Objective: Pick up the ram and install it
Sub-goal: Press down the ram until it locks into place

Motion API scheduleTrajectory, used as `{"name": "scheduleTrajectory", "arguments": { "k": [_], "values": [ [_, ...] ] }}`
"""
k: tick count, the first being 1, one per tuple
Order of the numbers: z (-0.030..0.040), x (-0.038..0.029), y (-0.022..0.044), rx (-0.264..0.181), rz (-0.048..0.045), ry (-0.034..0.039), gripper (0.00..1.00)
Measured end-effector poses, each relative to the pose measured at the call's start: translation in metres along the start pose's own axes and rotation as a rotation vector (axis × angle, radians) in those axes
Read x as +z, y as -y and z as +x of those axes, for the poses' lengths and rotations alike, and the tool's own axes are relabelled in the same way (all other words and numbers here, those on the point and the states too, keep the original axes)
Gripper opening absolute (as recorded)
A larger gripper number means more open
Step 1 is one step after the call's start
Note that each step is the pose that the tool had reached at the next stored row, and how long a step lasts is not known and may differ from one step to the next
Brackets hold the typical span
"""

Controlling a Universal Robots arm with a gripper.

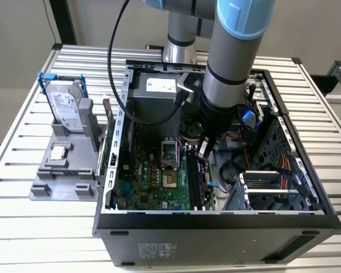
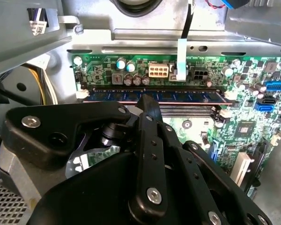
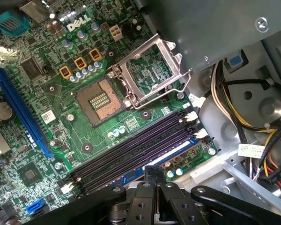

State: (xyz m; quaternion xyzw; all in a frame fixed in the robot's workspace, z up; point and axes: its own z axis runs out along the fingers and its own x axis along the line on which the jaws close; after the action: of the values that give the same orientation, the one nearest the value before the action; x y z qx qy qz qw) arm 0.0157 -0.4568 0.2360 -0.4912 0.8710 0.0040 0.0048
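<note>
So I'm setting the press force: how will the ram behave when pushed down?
The ram is a thin flat board standing on edge in the motherboard slot, so probably stiff lengthwise, liable to flex sideways. Its exposed chips suggest it is fragile under uneven pressure.

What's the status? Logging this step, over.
Gripper down over ram, fingers unclear. Ram sits along a motherboard slot. Nothing blocking.

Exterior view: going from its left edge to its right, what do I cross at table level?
Hard drive standing in the grey holder, then the processor chip lying on that holder, then the motherboard inside the open case, then the ram in its slot, then the orange cables.
</note>
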Motion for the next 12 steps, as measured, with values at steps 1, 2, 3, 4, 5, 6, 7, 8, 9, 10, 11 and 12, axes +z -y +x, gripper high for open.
{"name": "scheduleTrajectory", "arguments": {
  "k": [1, 2, 3, 4, 5, 6, 7, 8, 9, 10, 11, 12],
  "values": [
    [0.0000, 0.0000, 0.0000, -0.005, 0.0000, -0.0001, 0.00],
    [0.0000, 0.0000, 0.0000, -0.010, -0.0001, -0.0001, 0.00],
    [0.0000, 0.0000, 0.0000, -0.011, -0.0001, -0.0001, 0.00],
    [0.0000, 0.0000, 0.0000, -0.011, -0.0001, -0.0001, 0.00],
    [0.0000, 0.0000, 0.0000, -0.011, -0.0002, -0.0001, 0.00],
    [0.0000, 0.0000, 0.0000, -0.011, -0.0002, -0.0001, 0.00],
    [0.0000, 0.0000, 0.0000, -0.012, -0.0002, -0.0002, 0.00],
    [0.0000, 0.0000, 0.0001, -0.015, -0.0002, -0.0002, 0.00],
    [0.0000, 0.0000, 0.0001, -0.021, -0.0003, -0.0002, 0.00],
    [-0.0001, 0.0002, 0.0002, -0.029, -0.0004, 0.0000, 0.00],
    [-0.0001, 0.0002, 0.0002, -0.041, -0.0005, -0.0001, 0.00],
    [-0.0002, 0.0003, 0.0003, -0.053, -0.0007, -0.0002, 0.00]
  ]
}}
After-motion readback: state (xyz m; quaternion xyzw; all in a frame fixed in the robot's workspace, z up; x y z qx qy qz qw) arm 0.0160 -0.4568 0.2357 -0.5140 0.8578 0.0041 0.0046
